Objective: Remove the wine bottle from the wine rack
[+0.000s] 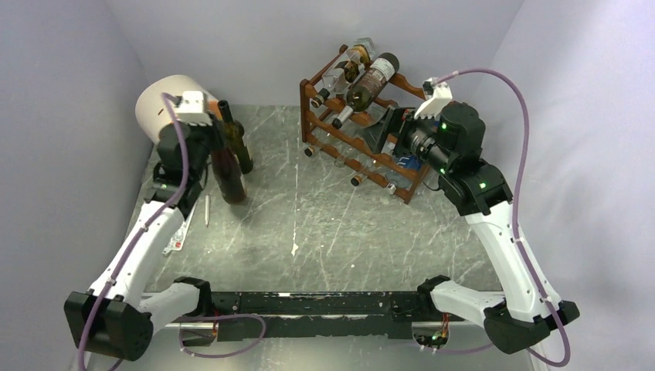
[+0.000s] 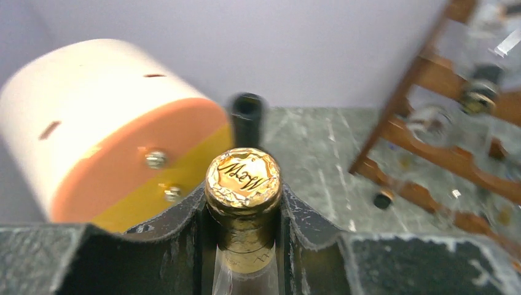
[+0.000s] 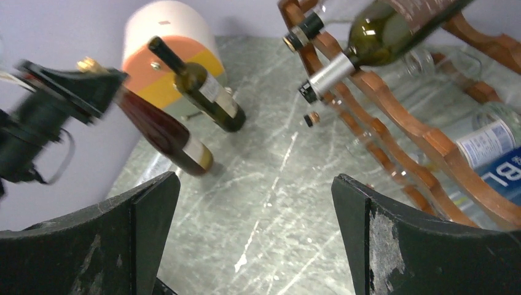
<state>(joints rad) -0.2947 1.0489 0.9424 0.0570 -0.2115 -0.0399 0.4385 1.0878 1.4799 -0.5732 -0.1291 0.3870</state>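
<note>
Wine rack with bottles, wine bottle — gripped

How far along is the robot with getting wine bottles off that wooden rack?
Done: a green bottle stands on the table, away from the wine rack. In hand: the left pincer is shut on the neck of a gold-capped bottle, upright beside it. Left: letting go; the right pincer hangs open by the rack, which holds several bottles.

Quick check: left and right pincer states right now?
Left pincer: closed on the neck of the gold-foil-capped dark wine bottle.
Right pincer: open, holding nothing.
</note>
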